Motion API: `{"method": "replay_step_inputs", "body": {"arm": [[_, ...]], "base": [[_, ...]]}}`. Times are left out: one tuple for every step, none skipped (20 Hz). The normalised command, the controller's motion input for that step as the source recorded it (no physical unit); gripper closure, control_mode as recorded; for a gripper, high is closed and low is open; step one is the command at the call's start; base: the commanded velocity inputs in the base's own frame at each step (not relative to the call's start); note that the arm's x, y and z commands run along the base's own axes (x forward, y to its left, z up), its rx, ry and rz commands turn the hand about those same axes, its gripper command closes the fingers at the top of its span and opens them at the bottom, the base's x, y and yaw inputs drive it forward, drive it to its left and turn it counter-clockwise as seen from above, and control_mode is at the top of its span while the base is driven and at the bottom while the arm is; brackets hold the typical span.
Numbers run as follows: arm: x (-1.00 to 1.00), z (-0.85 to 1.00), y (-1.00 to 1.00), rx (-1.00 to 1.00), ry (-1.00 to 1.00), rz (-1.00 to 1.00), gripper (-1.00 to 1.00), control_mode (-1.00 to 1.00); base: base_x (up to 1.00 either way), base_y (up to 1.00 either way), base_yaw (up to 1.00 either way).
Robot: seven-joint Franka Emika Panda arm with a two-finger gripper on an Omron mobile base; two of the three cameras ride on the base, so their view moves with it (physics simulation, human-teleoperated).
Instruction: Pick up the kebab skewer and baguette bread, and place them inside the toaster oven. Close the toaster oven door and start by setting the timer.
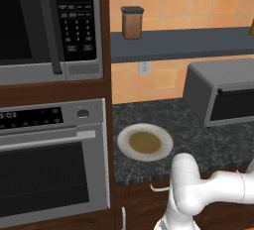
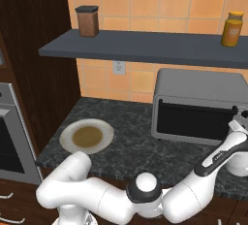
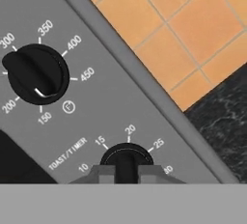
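Here the hand point(image 3: 126, 174) was closed on the timer knob point(image 3: 126, 156), its fingers point(image 3: 102, 173) pinching the knob's ridge from either side. Panel text by that knob read "TOAST/TIMER", with marks 10, 15, 20 and 25 legible; a further number was half hidden behind a finger. The temperature dial point(image 3: 36, 73) above it carried 150, 200, 300, 350, 400 and 450, plus a small circled "F".

The oven point(image 2: 198, 105) was a boxy grey unit with a rounded top, standing on the dark speckled table point(image 2: 131, 144) against the orange tile wall. Its door point(image 2: 193, 120), dark glass in a grey frame, stood shut and upright. The skewer and the bread could not be made out through the glass.

A plate point(image 1: 145, 142) lay well to the oven's left, with nothing on it. The microwave point(image 1: 49, 23) keypad lettering was too small to read.
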Motion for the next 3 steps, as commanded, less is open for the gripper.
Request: {"method": "replay_step_inputs", "body": {"arm": [[0.00,0.00,0.11,0.02,0.00,-0.07,1.00,-1.00],[0.00,0.00,0.11,0.02,0.00,-0.06,1.00,-1.00],[0.00,0.00,0.11,0.02,0.00,-0.06,1.00,-1.00]], "base": [[0.00,0.00,0.00],[0.00,0.00,0.00],[0.00,0.00,0.00]]}}
